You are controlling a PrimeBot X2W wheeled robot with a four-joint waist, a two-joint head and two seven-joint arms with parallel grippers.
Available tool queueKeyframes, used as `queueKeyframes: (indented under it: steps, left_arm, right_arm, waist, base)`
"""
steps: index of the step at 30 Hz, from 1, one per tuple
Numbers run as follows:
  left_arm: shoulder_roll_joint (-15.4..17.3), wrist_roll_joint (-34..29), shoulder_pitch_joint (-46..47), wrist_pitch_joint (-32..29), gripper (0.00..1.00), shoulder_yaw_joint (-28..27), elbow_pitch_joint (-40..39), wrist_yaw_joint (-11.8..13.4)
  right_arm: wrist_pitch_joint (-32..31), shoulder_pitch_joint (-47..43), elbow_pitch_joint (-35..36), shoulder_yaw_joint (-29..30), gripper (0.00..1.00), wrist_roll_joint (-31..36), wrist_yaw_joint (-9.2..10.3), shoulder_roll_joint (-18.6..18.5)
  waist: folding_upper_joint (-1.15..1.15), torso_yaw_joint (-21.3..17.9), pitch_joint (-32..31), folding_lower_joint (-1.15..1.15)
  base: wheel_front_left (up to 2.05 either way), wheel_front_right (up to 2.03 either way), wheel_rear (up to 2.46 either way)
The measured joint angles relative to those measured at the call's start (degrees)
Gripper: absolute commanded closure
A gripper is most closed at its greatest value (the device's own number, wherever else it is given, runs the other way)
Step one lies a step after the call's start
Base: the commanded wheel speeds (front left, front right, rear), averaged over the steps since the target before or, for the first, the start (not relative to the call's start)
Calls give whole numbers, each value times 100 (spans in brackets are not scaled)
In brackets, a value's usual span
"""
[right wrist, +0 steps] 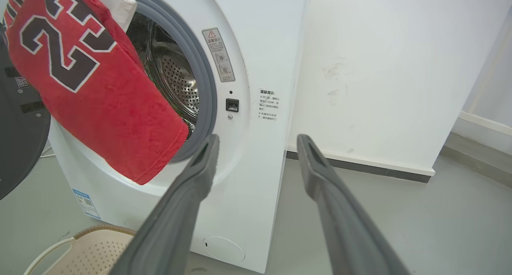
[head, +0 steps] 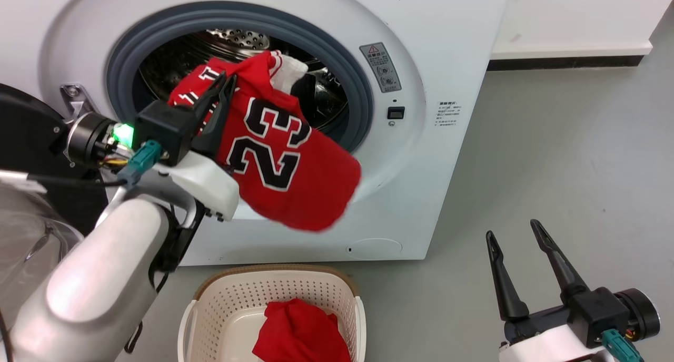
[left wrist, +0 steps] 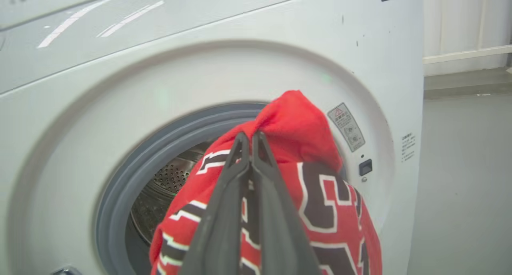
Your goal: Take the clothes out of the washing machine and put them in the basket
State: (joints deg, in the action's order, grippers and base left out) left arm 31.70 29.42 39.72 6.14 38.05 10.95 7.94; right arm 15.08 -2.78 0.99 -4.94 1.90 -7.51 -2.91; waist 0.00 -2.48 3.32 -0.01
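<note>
While the jersey [head: 295, 177] hangs from the left pincer [head: 227, 80], pinched in its closed tips, the right pincer [head: 513, 230] gapes empty.

The floor [head: 553, 183] is smooth, pale grey and matt. The washing machine [head: 453, 46] stands on it, its white front reaching down to the grey surface. The basket [head: 274, 272] sits on the floor just in front of the washing machine, below the porthole, with a narrow band of floor showing between the two. To the right of the washing machine, a white wall [head: 579, 14] meets the floor along a dark skirting strip [head: 563, 62].
</note>
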Motion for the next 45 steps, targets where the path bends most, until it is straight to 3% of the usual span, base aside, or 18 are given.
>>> queueKeyframes:
  steps: [9, 15, 21, 31, 45]
  left_arm:
    - [508, 4, -892, -330, 100, -135, -1682, 689]
    - [620, 12, -1343, -446, 100, -8, -2151, 843]
    - [633, 188, -1835, -399, 100, 144, -2019, 869]
    - [263, 359, -2067, -190, 100, 500, -828, 510]
    - [-773, 325, -817, 59, 100, 929, 2479, -486]
  right_arm:
    - [0, -75, 0, -47, 0, -41, 0, 0]
    - [0, -74, 11, -57, 0, -41, 0, 0]
    - [0, 52, 38, -68, 0, -32, 0, 0]
    - [0, 520, 183, 31, 0, 63, 0, 0]
    - [0, 1512, 448, 234, 0, -31, 0, -2]
  waist:
    - [0, 53, -92, 0]
    - [0, 101, 17, 1]
    - [0, 78, 253, 1]
    - [0, -34, 1018, 2]
    - [0, -343, 2750, 3]
  base:
    - [0, 0, 0]
    - [0, 0, 0]
    - [0, 0, 0]
    - [0, 0, 0]
    - [0, 0, 0]
